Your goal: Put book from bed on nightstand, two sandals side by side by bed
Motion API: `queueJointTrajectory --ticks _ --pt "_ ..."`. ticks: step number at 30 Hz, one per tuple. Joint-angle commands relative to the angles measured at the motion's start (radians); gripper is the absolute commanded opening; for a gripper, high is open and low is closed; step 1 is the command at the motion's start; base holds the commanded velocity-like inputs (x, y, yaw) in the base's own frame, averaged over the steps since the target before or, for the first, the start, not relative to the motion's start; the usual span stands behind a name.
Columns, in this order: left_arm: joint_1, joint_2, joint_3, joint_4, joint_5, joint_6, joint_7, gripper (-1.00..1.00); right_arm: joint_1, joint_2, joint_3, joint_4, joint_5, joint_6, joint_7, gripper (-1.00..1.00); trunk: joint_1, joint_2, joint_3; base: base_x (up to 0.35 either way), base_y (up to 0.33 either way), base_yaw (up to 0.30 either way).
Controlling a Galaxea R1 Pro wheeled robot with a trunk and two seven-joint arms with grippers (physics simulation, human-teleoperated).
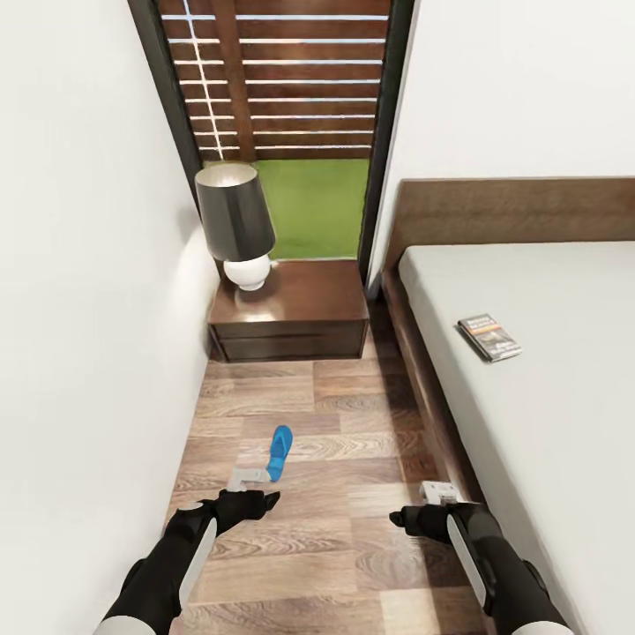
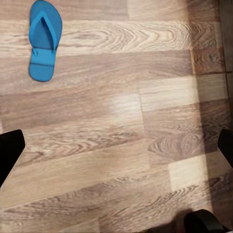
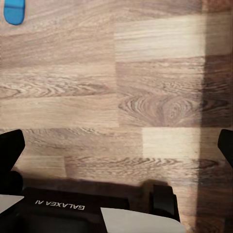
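One bright blue sandal lies flat on the wood floor between the wall and the bed; it is also seen in the left wrist view, and its end in the right wrist view. The book rests on the pale mattress near the bed's edge. The dark nightstand stands by the window beside the headboard. My left gripper hovers open just short of the sandal, its fingers spread wide over bare floor. My right gripper hangs open near the bed frame, nothing between its fingers.
A lamp with a dark shade takes the nightstand's left half. The white wall on the left and the bed frame on the right bound a narrow floor strip. My own base shows under the right wrist.
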Motion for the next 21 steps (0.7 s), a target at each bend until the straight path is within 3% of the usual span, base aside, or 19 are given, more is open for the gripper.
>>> queueJointTrajectory --ticks 1,21 --pt "0.0 0.0 0.001 -0.001 0.001 0.006 -0.003 1.0 0.0 0.0 -0.001 -0.001 0.0 0.005 0.004 1.0 0.001 0.0 -0.001 0.319 0.0 0.0" --pt "0.0 0.0 0.0 -0.001 0.001 0.005 -0.002 1.0 0.0 0.002 0.0 -0.001 0.005 0.005 0.004 1.0 0.001 0.0 -0.001 0.319 0.0 0.0"
